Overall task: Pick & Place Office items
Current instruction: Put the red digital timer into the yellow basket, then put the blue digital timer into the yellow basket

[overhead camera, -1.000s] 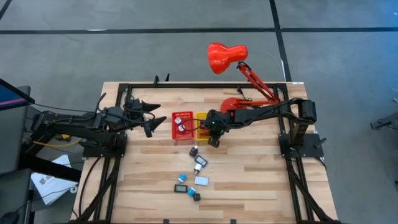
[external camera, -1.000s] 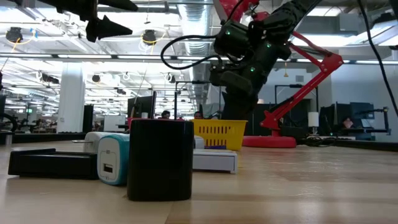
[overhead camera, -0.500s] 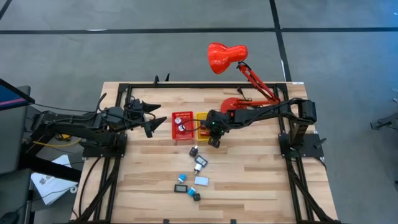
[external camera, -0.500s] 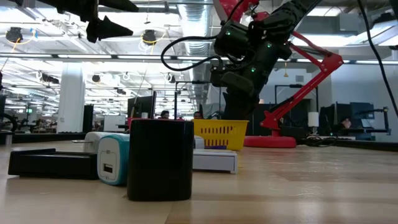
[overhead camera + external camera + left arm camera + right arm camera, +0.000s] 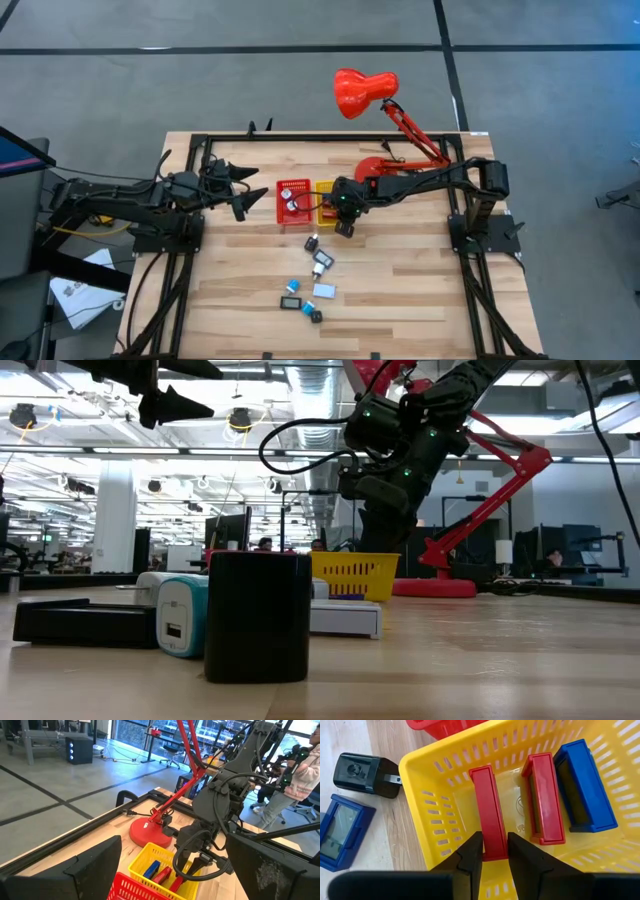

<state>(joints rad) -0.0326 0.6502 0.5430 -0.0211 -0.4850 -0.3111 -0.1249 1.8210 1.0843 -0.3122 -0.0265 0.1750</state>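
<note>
My right gripper (image 5: 495,852) hangs over the yellow bin (image 5: 420,765), pointing steeply down, its fingers shut on a red bar-shaped office item (image 5: 489,810). Another red item (image 5: 545,800) and a blue one (image 5: 582,785) lie on the bin's floor. Several small office items (image 5: 318,278) lie loose on the table nearer the front. A black item (image 5: 365,775) and a blue item (image 5: 342,840) rest on the wood just outside the bin. My left gripper (image 5: 255,190) is open, raised at the table's left, holding nothing. My right gripper has the red item's near end (image 5: 495,845) between its two fingers, one on each long side. The fingers come from above, slanting down, along the item's length. The item's far end (image 5: 481,772) reaches down to the yellow bin's floor.
A red bin (image 5: 292,200) stands right beside the yellow one (image 5: 325,205), on its left. A big red desk lamp (image 5: 365,90) rises from its base (image 5: 375,170) at the back right. Bare wood lies to the front left and right of the loose items.
</note>
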